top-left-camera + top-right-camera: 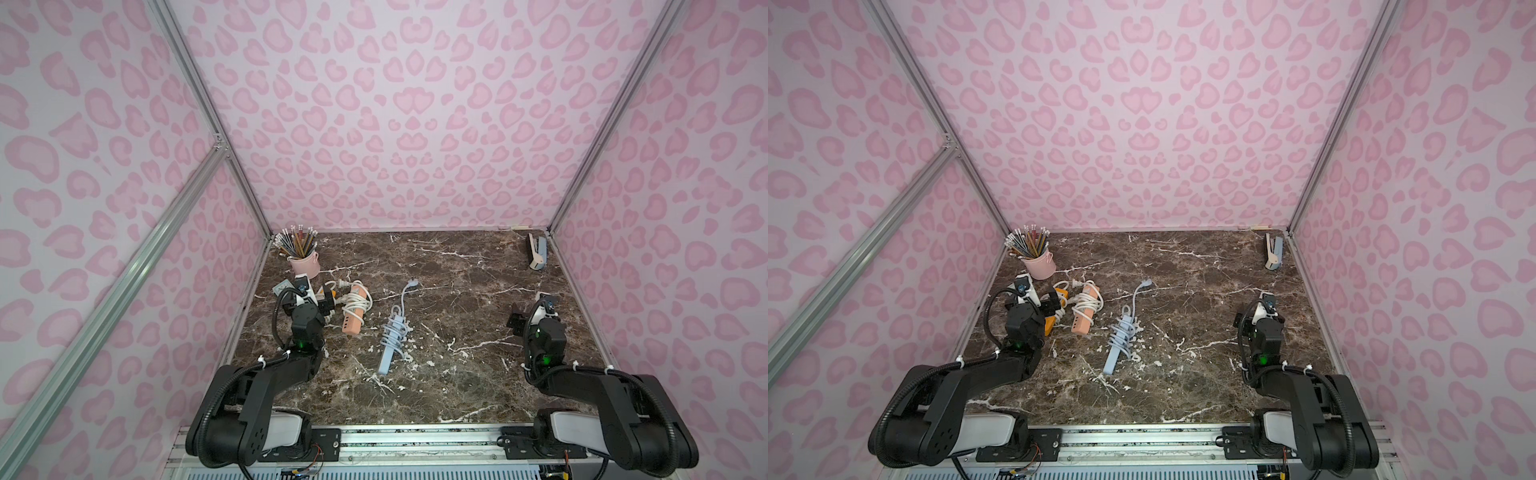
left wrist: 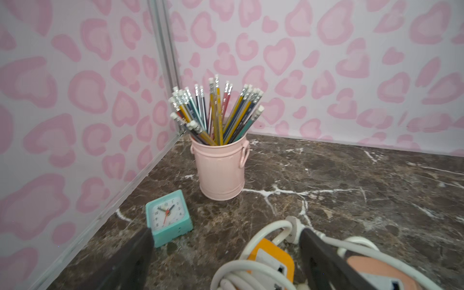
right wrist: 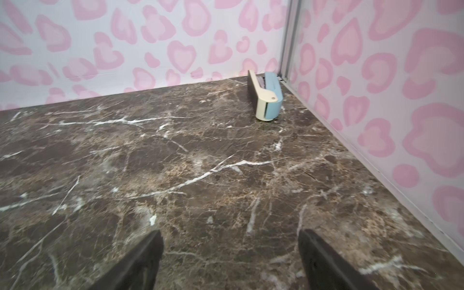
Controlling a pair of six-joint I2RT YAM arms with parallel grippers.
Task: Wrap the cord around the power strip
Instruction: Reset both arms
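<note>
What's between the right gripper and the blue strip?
Nothing: only bare table separates right gripper from blue strip, in both top views.

L gripper, R gripper open; prob. hovering low.

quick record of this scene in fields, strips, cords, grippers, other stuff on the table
task strip: light blue power strip mid-table, its light blue cord looped around it, plug end trailing free
other strips: peach power strip and orange power strip, both wound with white cord, by the left gripper
left gripper: fingers open, holding nothing
right gripper: fingers open over bare brown marble table
clutter: pink metal bucket of pencils, teal square clock, blue and cream stapler
</note>
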